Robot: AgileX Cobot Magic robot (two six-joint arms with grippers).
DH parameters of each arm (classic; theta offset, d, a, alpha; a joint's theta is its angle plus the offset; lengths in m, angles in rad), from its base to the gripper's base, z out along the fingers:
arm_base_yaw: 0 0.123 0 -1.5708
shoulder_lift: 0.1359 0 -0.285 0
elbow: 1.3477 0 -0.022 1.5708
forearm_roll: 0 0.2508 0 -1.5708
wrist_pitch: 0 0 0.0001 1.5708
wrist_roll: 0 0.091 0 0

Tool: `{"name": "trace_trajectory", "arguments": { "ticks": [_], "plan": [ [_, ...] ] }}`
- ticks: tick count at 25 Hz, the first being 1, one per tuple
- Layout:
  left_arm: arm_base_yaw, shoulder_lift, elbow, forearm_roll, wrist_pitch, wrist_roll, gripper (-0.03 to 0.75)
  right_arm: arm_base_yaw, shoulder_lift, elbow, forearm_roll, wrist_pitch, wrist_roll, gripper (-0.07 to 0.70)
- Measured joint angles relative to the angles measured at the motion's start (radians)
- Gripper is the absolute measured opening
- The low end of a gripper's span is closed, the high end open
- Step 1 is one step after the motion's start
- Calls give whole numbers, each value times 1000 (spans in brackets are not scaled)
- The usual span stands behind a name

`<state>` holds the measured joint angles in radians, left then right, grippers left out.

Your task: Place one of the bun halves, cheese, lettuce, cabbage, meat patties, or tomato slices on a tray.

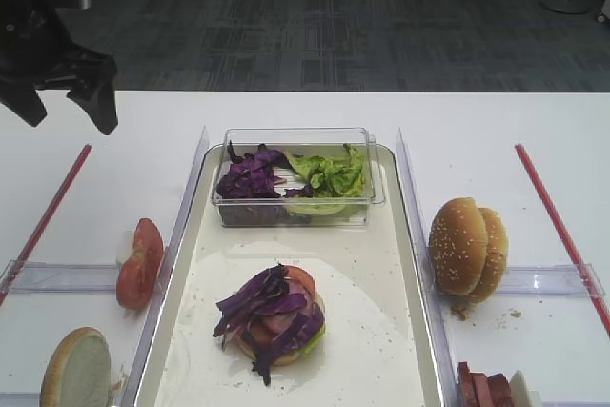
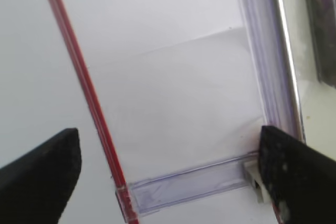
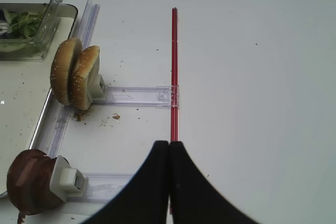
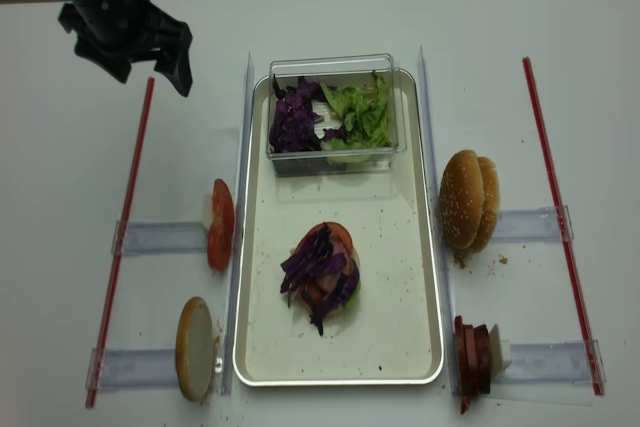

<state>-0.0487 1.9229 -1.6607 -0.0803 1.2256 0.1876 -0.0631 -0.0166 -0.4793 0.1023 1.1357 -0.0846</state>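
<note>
On the tray [image 1: 376, 331] sits a stack topped with purple cabbage [image 1: 272, 312] over a tomato slice and meat. More cabbage [image 1: 250, 176] and lettuce [image 1: 329, 173] fill the box at the tray's far end. Left of the tray stand tomato slices [image 1: 140, 262] and a bun half [image 1: 76, 369]. To its right are two bun halves [image 1: 467, 250] and meat patties [image 1: 484, 390]. Cheese is out of view. My left gripper [image 1: 65, 107] hangs open and empty over the far left of the table. My right gripper [image 3: 169, 145] is shut on nothing, right of the bun halves [image 3: 74, 77].
A clear plastic box [image 1: 295, 135] holds the greens. Red strips [image 1: 48, 207] [image 1: 558, 226] run along both sides of the white table. Clear plastic rails [image 1: 57, 276] lie beside the tray and carry the upright food. Crumbs lie near the right buns.
</note>
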Motion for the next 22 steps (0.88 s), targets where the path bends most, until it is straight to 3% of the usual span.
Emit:
{"name": "trace_trajectory", "arguments": {
  "ticks": [6,22],
  "plan": [
    [71,0,0,2,0,-31,626,0,0,0,0,0,0,36],
    [81,0,0,-19,0,-14,626,0,0,0,0,0,-7,36]
  ]
}}
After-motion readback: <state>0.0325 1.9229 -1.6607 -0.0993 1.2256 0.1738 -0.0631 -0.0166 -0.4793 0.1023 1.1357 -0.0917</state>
